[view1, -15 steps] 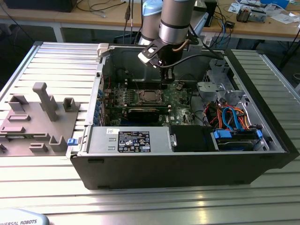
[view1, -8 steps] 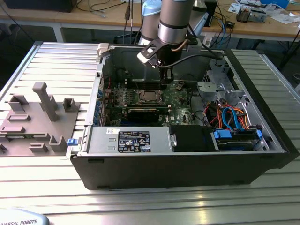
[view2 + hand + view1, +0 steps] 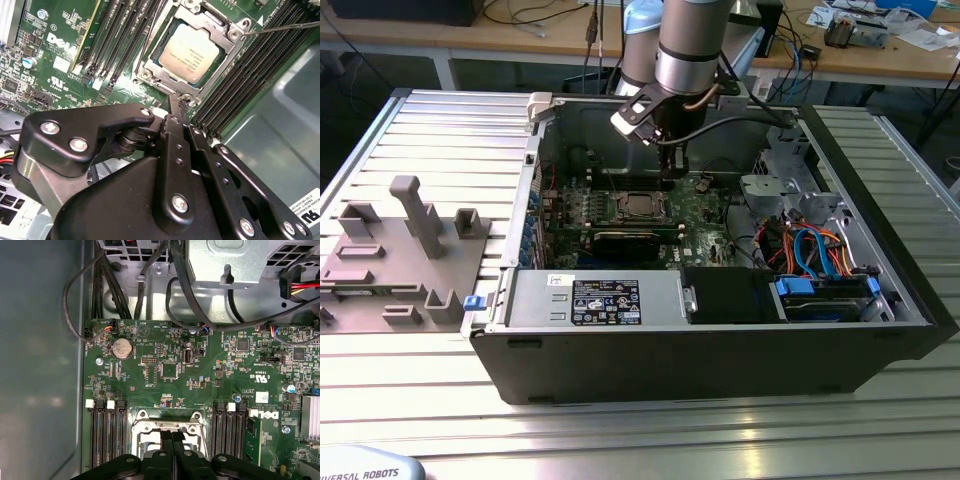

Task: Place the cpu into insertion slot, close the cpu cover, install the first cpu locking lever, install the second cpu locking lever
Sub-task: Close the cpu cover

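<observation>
The gripper [image 3: 176, 102] is closest in the second wrist view. Its two fingers are pressed together with nothing between them. The tip sits right at a corner of the cpu cover [image 3: 222, 75]. The cpu [image 3: 195, 52] lies flat in the insertion slot [image 3: 638, 205], and the cover looks shut over its edges. Past the far corner, a thin locking lever [image 3: 280, 27] sticks out over the black memory slots [image 3: 250, 80]. This looks like a lever step. To do it well, the tip should push slowly on the thin rod alone, never slipping onto the green board [image 3: 225, 365].
</observation>
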`<state>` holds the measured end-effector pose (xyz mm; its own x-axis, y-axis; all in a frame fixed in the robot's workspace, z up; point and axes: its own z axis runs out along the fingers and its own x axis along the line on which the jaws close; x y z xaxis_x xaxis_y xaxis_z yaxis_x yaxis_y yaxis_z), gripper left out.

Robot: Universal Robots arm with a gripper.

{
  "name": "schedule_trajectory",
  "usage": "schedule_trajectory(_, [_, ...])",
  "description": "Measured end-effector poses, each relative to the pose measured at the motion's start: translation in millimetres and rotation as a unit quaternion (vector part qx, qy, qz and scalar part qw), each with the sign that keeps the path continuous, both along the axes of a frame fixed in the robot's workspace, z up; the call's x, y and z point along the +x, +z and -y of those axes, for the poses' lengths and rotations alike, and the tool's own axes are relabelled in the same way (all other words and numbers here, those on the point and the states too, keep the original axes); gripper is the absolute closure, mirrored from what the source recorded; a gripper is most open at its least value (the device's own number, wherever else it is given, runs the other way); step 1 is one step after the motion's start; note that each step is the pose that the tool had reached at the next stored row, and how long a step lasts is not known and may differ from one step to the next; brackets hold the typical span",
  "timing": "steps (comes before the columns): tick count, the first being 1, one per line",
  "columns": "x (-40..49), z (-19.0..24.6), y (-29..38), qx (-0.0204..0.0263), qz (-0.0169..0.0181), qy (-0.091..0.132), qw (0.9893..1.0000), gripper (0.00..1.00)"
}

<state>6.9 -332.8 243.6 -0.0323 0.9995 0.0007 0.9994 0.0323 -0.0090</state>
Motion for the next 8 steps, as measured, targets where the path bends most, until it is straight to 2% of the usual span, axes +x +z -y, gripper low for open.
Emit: schedule_trajectory(8, [-3.0, 0.0, -0.4, 0.0, 0.0, 0.0, 1.0, 0.89])
